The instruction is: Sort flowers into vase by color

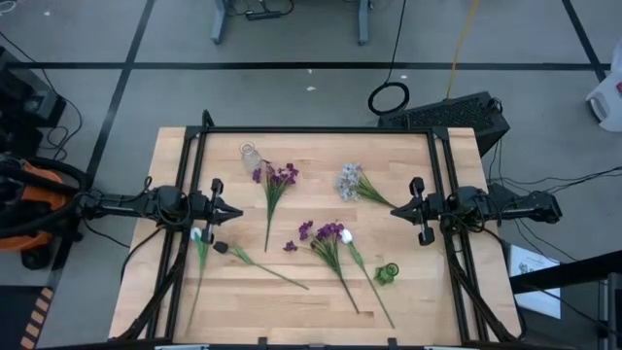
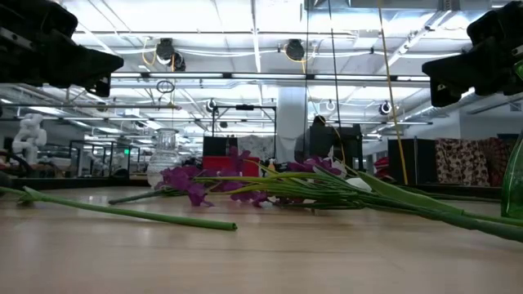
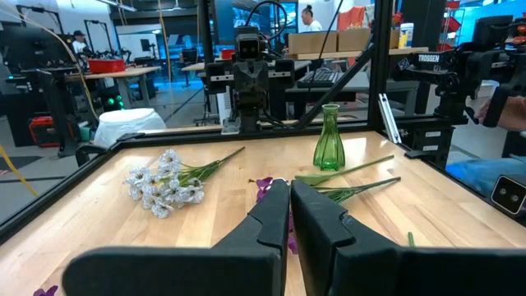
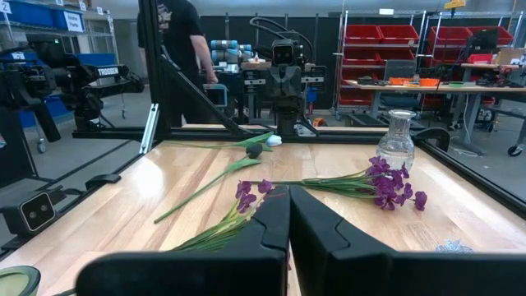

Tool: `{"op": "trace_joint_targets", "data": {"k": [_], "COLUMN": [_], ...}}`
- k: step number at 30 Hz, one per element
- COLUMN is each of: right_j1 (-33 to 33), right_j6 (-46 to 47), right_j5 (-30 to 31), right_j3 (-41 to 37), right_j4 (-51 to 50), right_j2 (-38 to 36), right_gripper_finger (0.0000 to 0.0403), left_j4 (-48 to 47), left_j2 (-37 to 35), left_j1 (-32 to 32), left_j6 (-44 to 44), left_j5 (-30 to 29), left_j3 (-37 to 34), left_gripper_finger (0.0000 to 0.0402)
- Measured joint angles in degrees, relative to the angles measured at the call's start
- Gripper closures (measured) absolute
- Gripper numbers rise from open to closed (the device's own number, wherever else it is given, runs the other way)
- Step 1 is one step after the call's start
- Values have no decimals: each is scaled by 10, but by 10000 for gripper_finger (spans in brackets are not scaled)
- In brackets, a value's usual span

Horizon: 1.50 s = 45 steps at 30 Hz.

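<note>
Your left gripper, frame left, and right gripper, frame right, are pressed together, empty; flowers lie between, centre frame.

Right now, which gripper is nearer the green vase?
Right. The right gripper sits shut at the table's right side, with the green vase close by toward the front edge. The left gripper, also shut, waits across the table on the left.

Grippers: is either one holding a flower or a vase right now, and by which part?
Nothing is held. The left gripper and the right gripper are both shut on nothing, above the table's sides; the flowers lie loose on the wood.
</note>
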Motion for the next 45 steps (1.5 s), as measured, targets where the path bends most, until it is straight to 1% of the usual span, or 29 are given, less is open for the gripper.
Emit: {"op": "trace_joint_targets", "data": {"k": [32,38,41,45], "right_j1": [0,0,0,0], "right_j6": [-6,7,6,5], "right_j5": [10,9,8,8], "right_j3": [0,0,12,56], "right_j4": [7,31,28,18], "right_j2": [0,0,4,29], "right_gripper_finger": [403,403,403,403], "left_j4": [0,0,0,0], "left_j2": [0,0,0,0], "left_j1": [0,0,0,0], "left_j6": [0,0,0,8], "left_j5": [0,0,0,0], "left_j3": [0,0,0,0], "left_gripper_finger": [378,378,378,378]}}
